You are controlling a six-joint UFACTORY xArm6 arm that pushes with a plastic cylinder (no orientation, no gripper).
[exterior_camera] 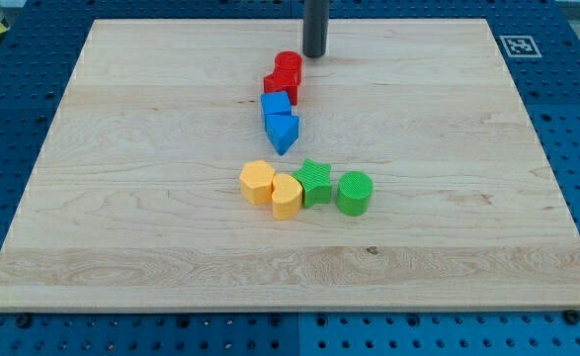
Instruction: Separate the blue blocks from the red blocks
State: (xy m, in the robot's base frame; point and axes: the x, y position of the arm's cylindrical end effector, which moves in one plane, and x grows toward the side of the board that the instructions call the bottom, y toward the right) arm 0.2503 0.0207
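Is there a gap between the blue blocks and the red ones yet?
No, the upper blue block sits right against the lower red block, with my tip just above-right of the upper red block.

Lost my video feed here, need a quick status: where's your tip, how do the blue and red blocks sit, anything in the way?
My tip just above-right of red blocks. Blue blocks touching reds, one column, unseparated. Yellow and green blocks below, clear of the push.

We are looking down at an angle from beyond the wooden board's (171, 247) near edge, fairly close.
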